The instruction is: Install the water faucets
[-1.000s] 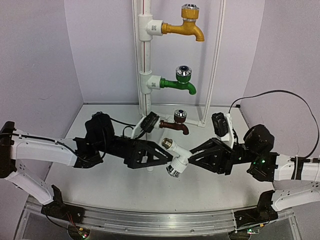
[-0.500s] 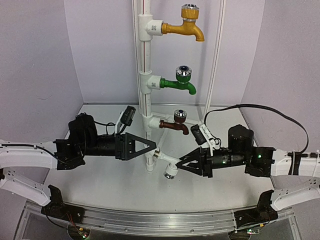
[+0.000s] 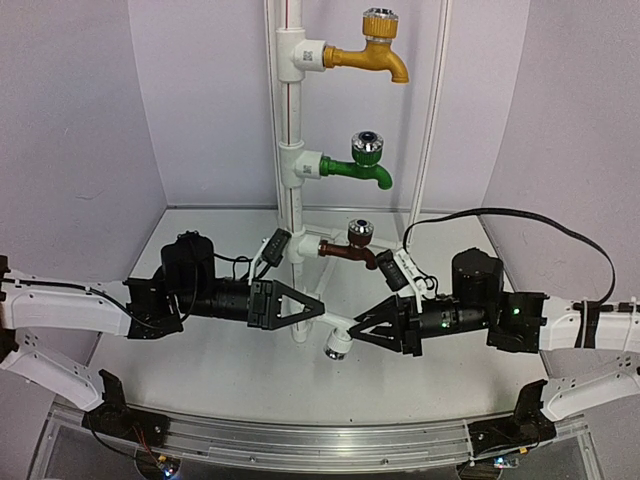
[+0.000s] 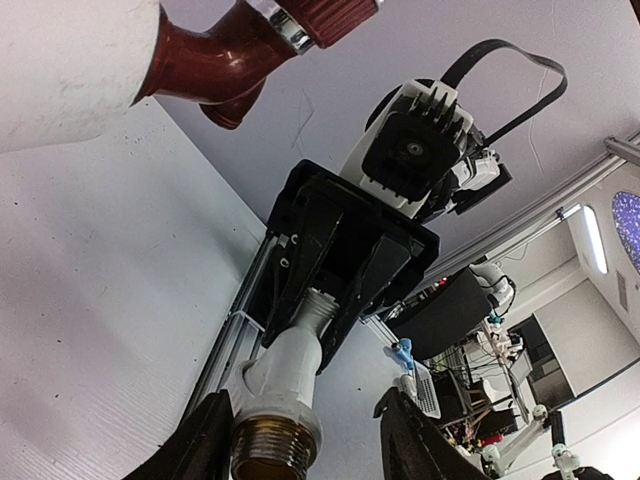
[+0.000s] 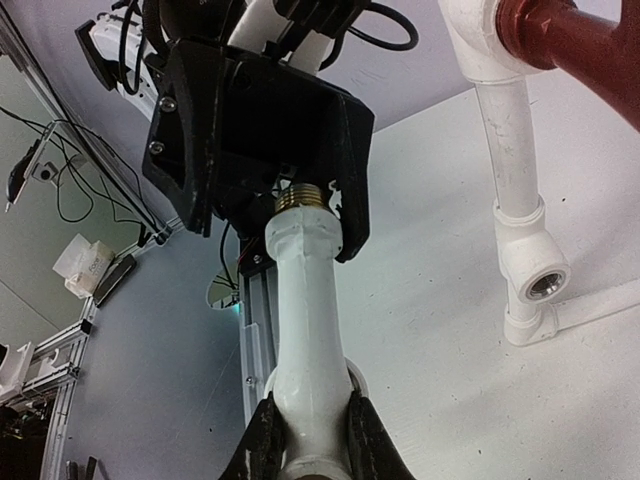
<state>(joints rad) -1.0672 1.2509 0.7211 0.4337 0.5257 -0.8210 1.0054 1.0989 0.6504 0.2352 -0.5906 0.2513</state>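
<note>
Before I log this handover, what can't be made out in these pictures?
Spout of white faucet: left wrist view, hidden by right hand; top view, too small.
Its knob: right wrist view, mostly hidden by faucet's own body.
Its brass thread: right wrist view, half covered by left hand.

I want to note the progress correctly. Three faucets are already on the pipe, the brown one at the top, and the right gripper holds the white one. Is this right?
Not quite. The top external view shows the yellow faucet at the top; the brown faucet is the lowest of the three. The rest holds: three on the pipe, the white faucet in the right gripper.
</note>
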